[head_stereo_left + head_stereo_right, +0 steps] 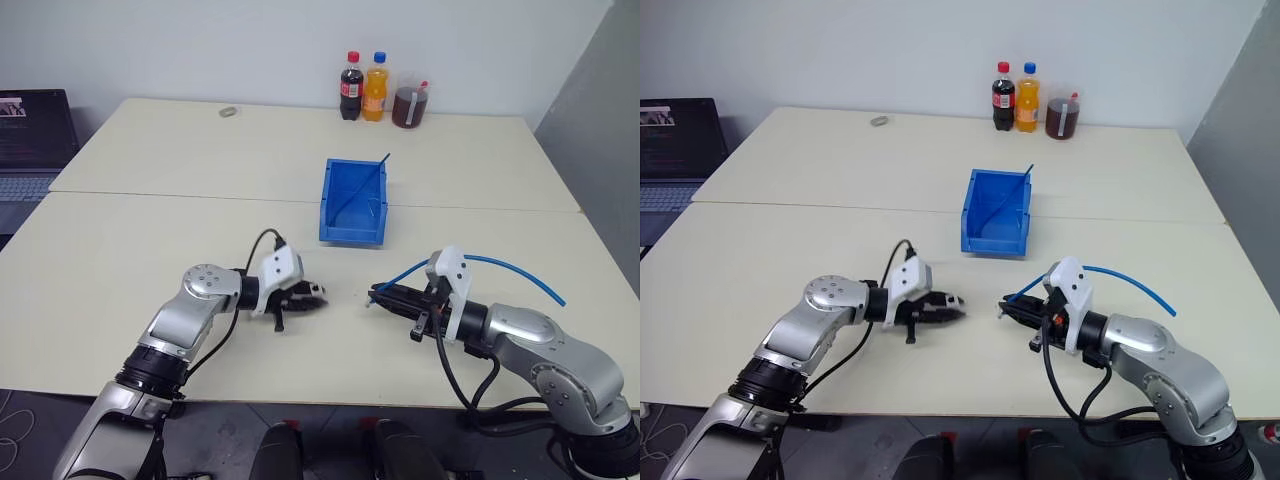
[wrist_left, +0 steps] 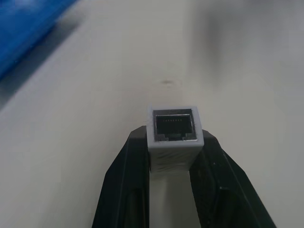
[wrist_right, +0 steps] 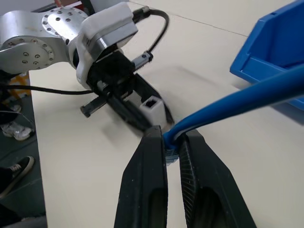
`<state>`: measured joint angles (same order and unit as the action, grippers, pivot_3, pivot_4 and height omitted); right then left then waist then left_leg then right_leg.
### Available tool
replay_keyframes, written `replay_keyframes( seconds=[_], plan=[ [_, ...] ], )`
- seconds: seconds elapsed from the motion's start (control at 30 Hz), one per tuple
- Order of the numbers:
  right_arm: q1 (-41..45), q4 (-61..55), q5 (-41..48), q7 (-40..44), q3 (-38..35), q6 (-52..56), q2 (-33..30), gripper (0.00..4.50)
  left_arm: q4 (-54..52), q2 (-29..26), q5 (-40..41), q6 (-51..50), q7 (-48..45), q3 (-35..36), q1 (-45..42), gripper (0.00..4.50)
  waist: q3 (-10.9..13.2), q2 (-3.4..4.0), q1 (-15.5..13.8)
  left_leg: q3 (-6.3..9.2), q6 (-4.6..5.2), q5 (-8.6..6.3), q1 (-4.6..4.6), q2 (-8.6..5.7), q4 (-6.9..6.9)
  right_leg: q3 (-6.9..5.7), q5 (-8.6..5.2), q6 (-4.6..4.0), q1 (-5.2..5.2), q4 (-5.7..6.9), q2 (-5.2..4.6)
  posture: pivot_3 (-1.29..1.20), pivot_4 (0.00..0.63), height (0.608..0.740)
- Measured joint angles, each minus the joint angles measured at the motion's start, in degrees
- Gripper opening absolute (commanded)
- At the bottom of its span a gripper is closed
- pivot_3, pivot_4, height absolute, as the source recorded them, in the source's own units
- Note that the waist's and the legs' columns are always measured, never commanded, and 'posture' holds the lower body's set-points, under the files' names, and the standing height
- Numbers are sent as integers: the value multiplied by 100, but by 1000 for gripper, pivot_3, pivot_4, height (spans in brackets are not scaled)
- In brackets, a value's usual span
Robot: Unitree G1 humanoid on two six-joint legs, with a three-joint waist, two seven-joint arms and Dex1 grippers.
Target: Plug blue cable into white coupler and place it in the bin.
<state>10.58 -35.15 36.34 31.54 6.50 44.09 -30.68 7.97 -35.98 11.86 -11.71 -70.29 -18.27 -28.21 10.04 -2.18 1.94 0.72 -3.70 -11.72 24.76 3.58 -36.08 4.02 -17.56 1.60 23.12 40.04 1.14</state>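
Fingers: left gripper (image 2: 173,156) clamped on white coupler (image 2: 174,130), socket facing right gripper (image 3: 172,142), itself pinching blue cable (image 3: 237,102) near its plug, above table (image 1: 150,260), short of bin (image 1: 354,202). Risk: plug misaligned, skewing against socket or slipping. Labels: bottles (image 1: 363,87) unreadable; no legible writing.

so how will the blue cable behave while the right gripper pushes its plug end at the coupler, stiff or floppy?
Probably springy: the blue cable arcs free behind the right gripper without sagging to the table. Gripped near its end, the tip likely stays fairly steady. The trailing length may tug sideways when moved.
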Motion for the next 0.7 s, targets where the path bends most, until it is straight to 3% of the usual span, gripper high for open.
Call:
replay_keyframes(
  seconds=[0.3,0.53,0.7],
  plan=[
    [266,316,-832,313,555,-749,26,79,960,244,-463,1093,-753,-279,-418,794,-1,0,-6,1,1,0,0,0,-4,0,3,-4,-1,1,2,0,150,740],
    [1114,1279,-1512,977,1403,-1505,420,78,1190,395,-570,1339,-987,-289,-545,794,-3,3,-13,4,2,1,1,0,-6,-3,3,-5,-3,1,3,0,150,740],
    [1252,1561,-1869,1315,1739,-1750,415,78,1211,407,-594,1332,-1077,-285,-566,794,-3,4,-20,7,2,1,0,1,-7,-6,4,-6,-4,4,3,0,150,740]
  ],
)
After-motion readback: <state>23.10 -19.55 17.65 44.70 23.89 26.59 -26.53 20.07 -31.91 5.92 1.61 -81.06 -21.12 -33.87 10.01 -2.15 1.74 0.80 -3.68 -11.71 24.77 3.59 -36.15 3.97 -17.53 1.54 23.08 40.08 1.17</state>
